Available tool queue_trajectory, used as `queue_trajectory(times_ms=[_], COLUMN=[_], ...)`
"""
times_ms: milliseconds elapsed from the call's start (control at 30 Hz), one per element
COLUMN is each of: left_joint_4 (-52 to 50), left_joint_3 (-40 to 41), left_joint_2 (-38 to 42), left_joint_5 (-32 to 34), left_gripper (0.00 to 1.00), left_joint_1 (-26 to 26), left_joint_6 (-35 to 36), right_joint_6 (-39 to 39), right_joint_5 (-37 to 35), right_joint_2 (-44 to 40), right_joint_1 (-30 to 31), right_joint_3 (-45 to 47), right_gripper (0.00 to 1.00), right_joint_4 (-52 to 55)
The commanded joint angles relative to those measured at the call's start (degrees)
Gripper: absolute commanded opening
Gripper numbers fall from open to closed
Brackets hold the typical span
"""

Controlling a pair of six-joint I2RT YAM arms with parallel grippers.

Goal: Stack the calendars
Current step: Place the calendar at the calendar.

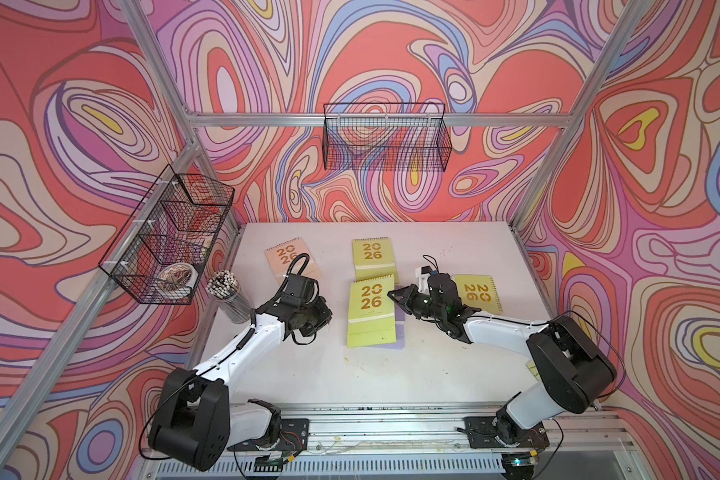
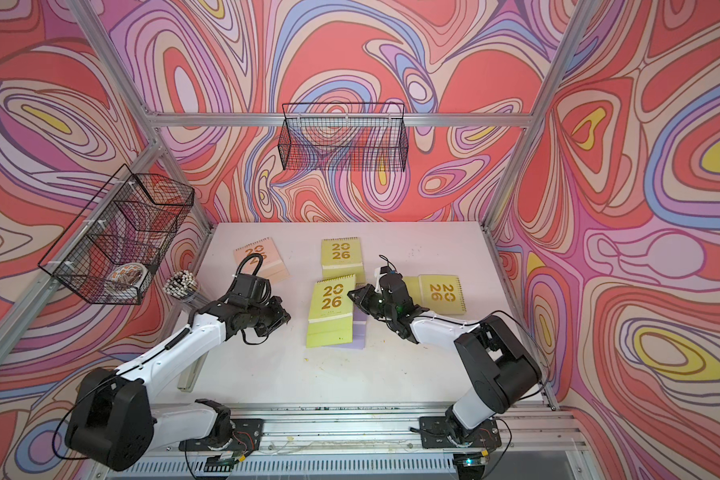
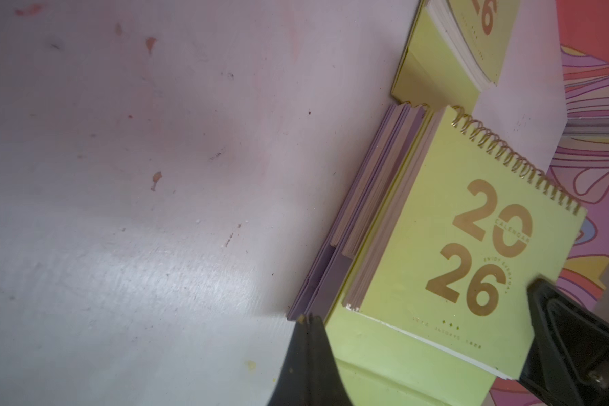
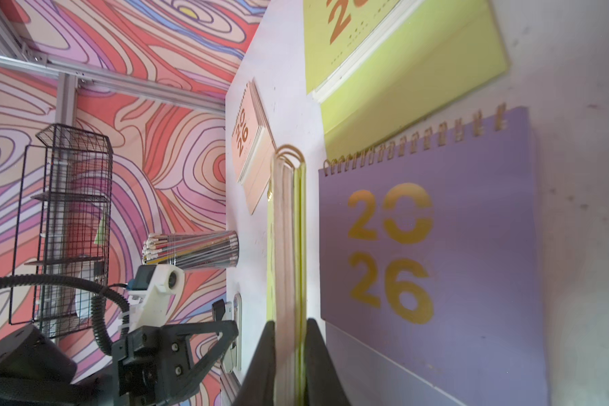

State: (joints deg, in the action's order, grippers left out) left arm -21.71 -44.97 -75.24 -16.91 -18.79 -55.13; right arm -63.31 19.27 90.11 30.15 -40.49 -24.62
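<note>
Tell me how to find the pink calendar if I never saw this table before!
Look at the white table, then its far left part, near the cup of pencils. A spiral-bound calendar lies flat there, alone. It is the only peach-pink one; the lime green calendars lie further right.

Lab booth: aluminium frame (image 1: 267,120), patterned walls (image 1: 391,50)
</note>
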Motion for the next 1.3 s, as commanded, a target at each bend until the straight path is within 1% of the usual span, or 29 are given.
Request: queue_trajectory(times_ms=[0,267,467,800,1267], left_joint_4=[6.06,11.08,12.90,15.45,15.90], left_joint_3=[-1.65,-3.32,-3.70,-2.89,-2.13], left_joint_2=[-3.08,-10.83,-14.32,-17.65,-18.54], left_joint_5=[-1.40,-3.30,-3.93,-4.19,-4.22], left_gripper=[0.00,0.00,0.00,0.00,0.00], left_joint_1=[-0.68,-2.21,-3.43,-5.16,-5.51], left_joint_6=[-0.92,-1.02,-1.29,-2.34,-2.61], right_joint_6=[-1.60,-1.73,-1.59,-2.13,-2.68], right_joint_5=[0.74,3.96,5.69,6.31,6.57], right_joint_2=[-1.41,0.67,2.34,6.03,9.55], right_joint_1=[-1.42,-4.34,-5.21,-6.07,-6.54], right_joint_3=[1.31,2.60,3.10,4.67,5.58], right_gripper=[0.00,0.00,0.00,0.00,0.00], right_joint_4=[-8.03,-10.81,-11.25,-14.83,-17.17])
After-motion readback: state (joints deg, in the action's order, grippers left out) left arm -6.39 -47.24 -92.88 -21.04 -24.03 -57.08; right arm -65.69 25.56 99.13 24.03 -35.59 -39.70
